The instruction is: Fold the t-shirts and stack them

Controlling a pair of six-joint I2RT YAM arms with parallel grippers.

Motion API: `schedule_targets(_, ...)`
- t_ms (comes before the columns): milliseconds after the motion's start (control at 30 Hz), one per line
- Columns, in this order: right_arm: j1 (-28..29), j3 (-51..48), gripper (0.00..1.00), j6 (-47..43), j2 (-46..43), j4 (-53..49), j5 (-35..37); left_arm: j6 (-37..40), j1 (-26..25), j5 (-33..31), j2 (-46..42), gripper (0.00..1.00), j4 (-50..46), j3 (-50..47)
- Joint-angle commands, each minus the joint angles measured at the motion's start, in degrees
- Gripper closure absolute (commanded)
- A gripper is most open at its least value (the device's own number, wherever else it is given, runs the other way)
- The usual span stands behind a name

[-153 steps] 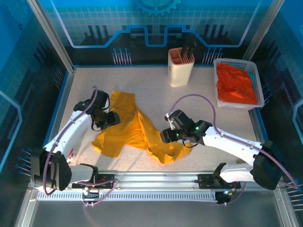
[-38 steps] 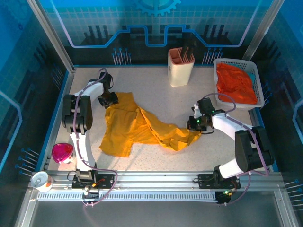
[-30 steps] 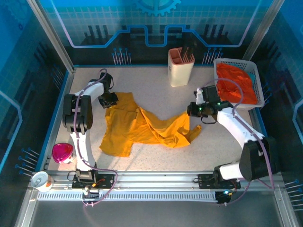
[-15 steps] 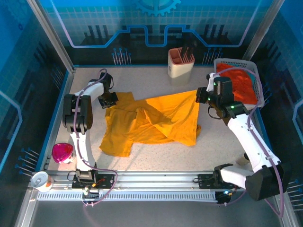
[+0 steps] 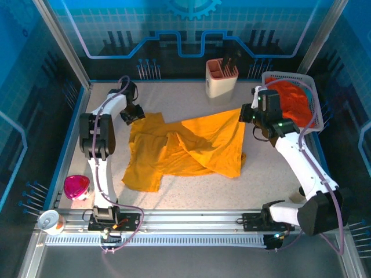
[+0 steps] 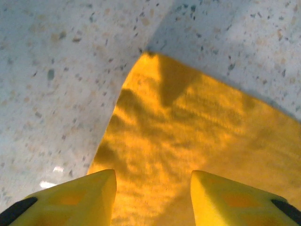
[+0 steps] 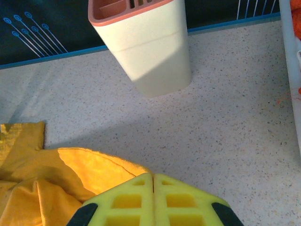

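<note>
The left gripper point(image 6: 153, 188) hangs partly open over the far left corner of the mustard-yellow t-shirt point(image 5: 197, 145), gripping nothing. The right gripper point(image 7: 154, 175) is closed, pinching the shirt's far right corner. The shirt lies creased on the worktop point(image 5: 191, 98), one flap folded across. The orange-red t-shirt point(image 5: 298, 104) sits bunched in the basket point(image 5: 287, 76).

I see a cream utensil holder point(image 5: 222, 84) at the back of the speckled table point(image 5: 185, 98), a white mesh basket point(image 5: 288, 75) to its right (back corner), and a pink dome-shaped object point(image 5: 76, 186) near-left.
</note>
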Motion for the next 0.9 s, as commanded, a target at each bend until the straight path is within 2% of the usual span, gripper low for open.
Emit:
schedule_targets(0, -0.9, 3.2, 1.0, 0.3, 2.1, 1.2, 2.6, 0.3, 0.6, -0.8, 4.1, 0.57, -4.3, 2.8)
schedule_targets(133, -2.1, 6.4, 1.0, 1.2, 6.0, 2.6, 4.0, -0.3, 0.7, 0.5, 7.4, 0.69, -5.2, 5.5)
schedule_targets(300, -3.6, 11.2, 1.0, 2.2, 9.4, 3.4, 4.5, -0.2, 0.7, -0.4, 8.0, 0.99, -6.8, 8.5)
schedule_targets(467, -4.7, 14.6, 1.0, 3.0, 12.0, 4.2, 7.6, 0.0, 0.8, -1.7, 4.1, 1.0, -7.6, 12.5)
schedule_targets(667, -5.4, 16.5, 1.0, 3.3, 15.1, 3.4, 9.5, 1.1, 0.6, -2.5, 2.6, 1.0, -14.4, 25.5)
schedule_targets(867, -6.0, 17.3, 1.0, 4.0, 18.1, 4.1, 8.4, 2.6, 0.5, -4.3, -0.2, 1.0, -12.1, 29.6)
